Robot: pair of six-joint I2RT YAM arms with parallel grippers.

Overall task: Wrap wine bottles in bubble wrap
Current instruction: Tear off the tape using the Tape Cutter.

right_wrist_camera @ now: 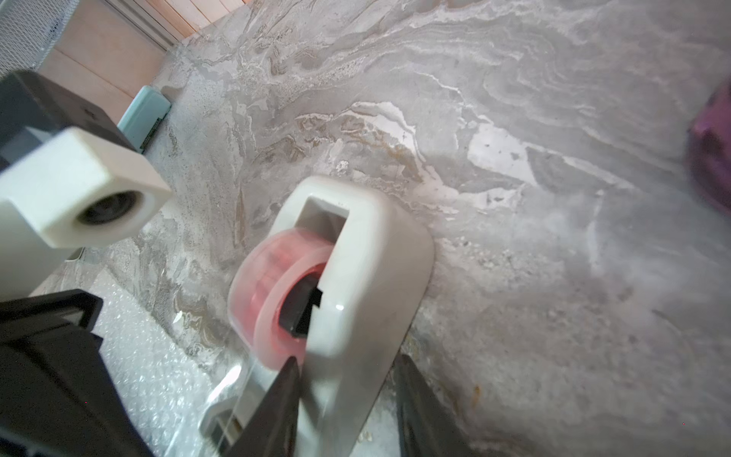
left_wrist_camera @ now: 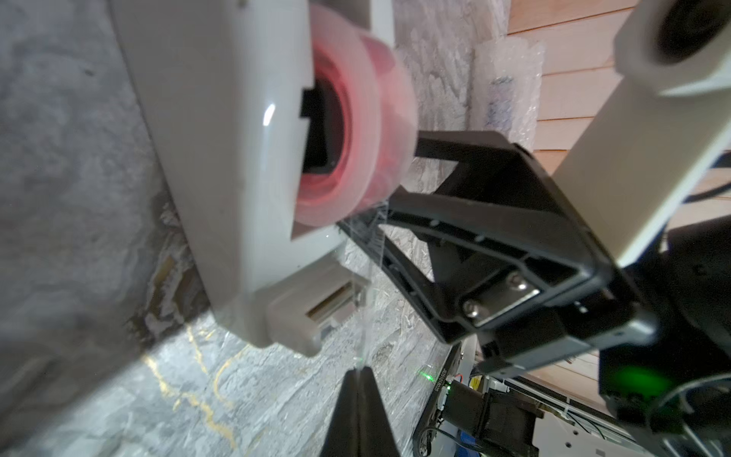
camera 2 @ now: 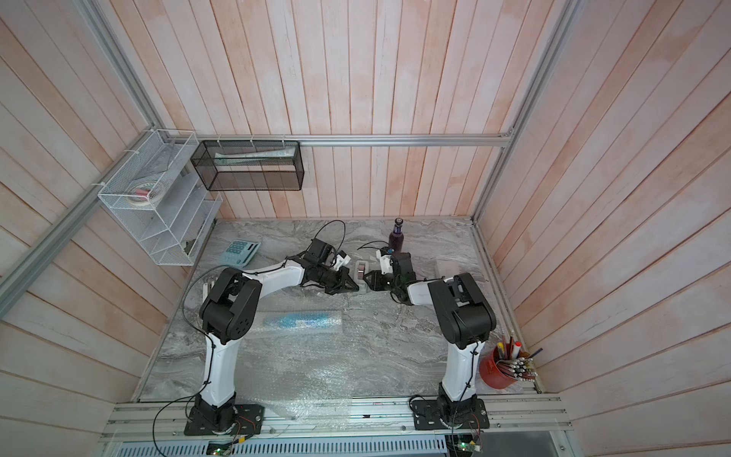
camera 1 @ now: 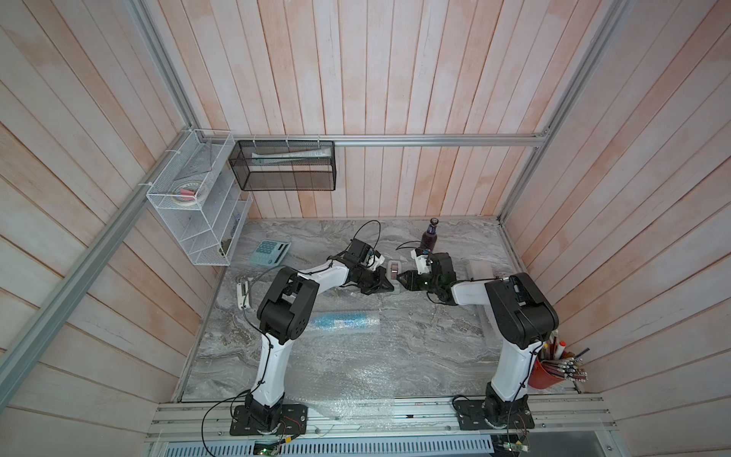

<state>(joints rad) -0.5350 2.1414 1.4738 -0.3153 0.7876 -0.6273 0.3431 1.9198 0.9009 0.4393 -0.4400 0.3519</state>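
Taping step. Right gripper [right_wrist_camera: 346,358] is part-open, jaws braced on the tape dispenser [right_wrist_camera: 375,257]. Left gripper [left_wrist_camera: 358,372] is fully closed, pinching the tape strand [left_wrist_camera: 362,316]. Blue bottle [camera 1: 340,318] lies rolled in bubble wrap [camera 1: 370,321] at the dispenser's 7 o'clock. Next: draw out a length, tear it, stick the seam.

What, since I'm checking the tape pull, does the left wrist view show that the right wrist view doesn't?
Only the left wrist view: the left gripper shut on the clear tape strand drawn from the tape dispenser, and the right arm's white wrist camera behind. Only the right wrist view: a purple bottle at the frame edge and the teal calculator. Both: the dispenser with its pink-cored tape roll, the right gripper clamped on it, and the marble table.
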